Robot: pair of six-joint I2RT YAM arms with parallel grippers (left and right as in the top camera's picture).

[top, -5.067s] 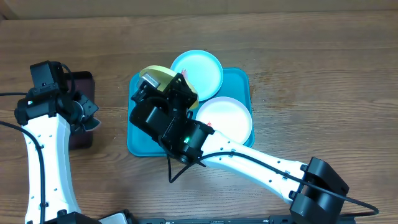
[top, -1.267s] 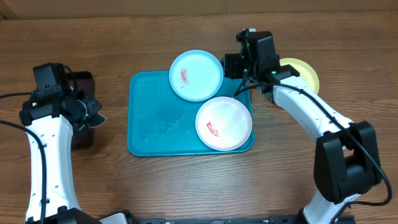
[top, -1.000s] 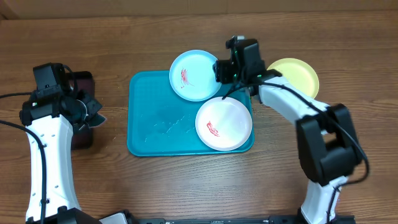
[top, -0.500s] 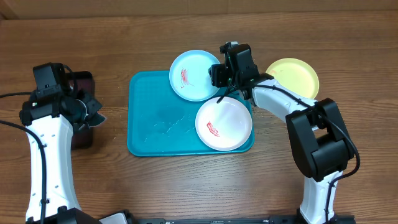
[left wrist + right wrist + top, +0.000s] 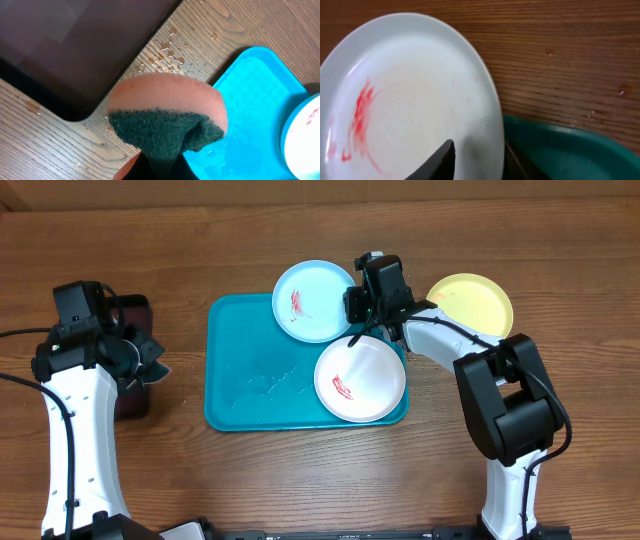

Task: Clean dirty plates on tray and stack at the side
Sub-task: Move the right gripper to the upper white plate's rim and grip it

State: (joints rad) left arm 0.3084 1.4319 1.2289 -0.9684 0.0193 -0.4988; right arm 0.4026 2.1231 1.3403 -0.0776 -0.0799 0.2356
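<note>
Left tool [image 5: 154,169] seemingly behind sponge [image 5: 167,117]

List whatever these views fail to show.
- Right fingers: cut off by the right wrist view's bottom edge and hidden under the right arm overhead, so grip on the light blue plate is unclear.
- Left fingers: mostly behind the sponge, cut off at the left wrist view's bottom edge.
- Maroon tray: cropped there, mostly under the left arm overhead.

one light blue round plastic plate [image 5: 316,300], one white round plastic plate [image 5: 360,378], one yellow-green round plastic plate [image 5: 472,302]: three in all, two with red smears [image 5: 298,304]; one large teal rectangular plastic tray [image 5: 250,380]; one dark maroon tray [image 5: 75,40]; one orange foam sponge with a dark green scouring face [image 5: 167,100]
</note>
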